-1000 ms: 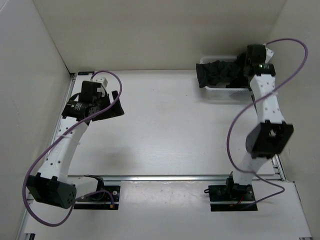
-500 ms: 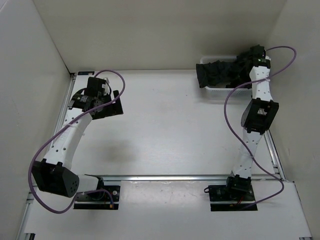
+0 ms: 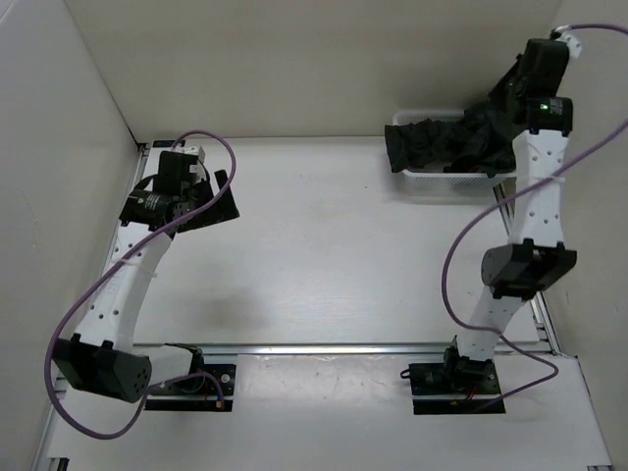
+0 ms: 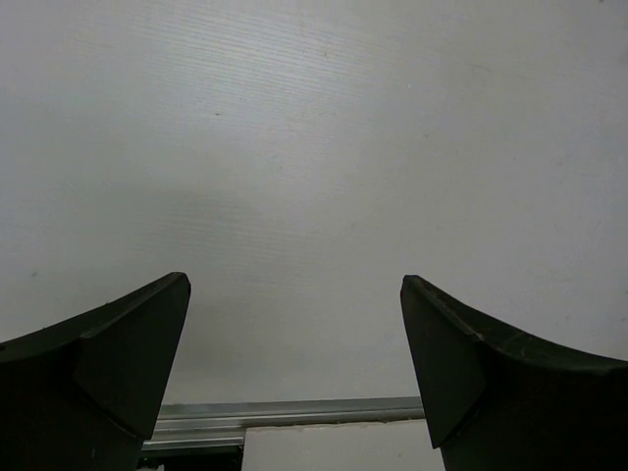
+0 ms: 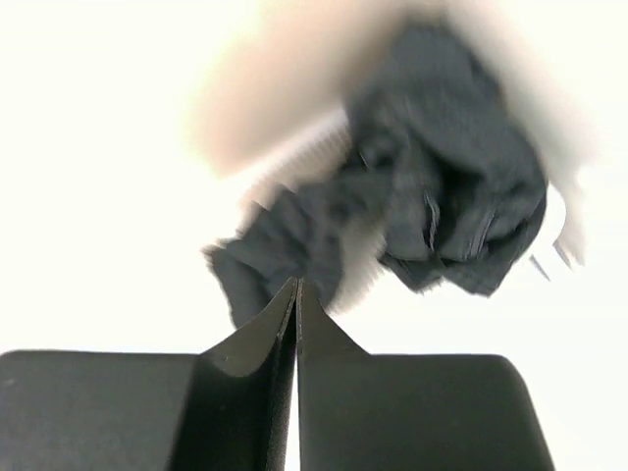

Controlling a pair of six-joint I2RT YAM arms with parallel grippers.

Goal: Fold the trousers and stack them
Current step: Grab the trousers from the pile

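The black trousers (image 3: 432, 142) lie crumpled in the white mesh basket (image 3: 446, 180) at the back right. My right gripper (image 3: 509, 100) hangs above the basket's right side. In the right wrist view, the right gripper (image 5: 297, 285) has its jaws pressed together, with the blurred dark trousers (image 5: 451, 186) beyond their tips. My left gripper (image 3: 224, 201) stands open over the bare table at the left. In the left wrist view, nothing lies between the left gripper's (image 4: 294, 285) fingers.
White walls close the table in at the back and on both sides. A metal rail (image 3: 343, 347) runs across the near edge between the arm bases. Purple cables (image 3: 461, 245) loop off both arms.
My right gripper closed at the basket and has risen above it. The left arm has shifted only slightly.
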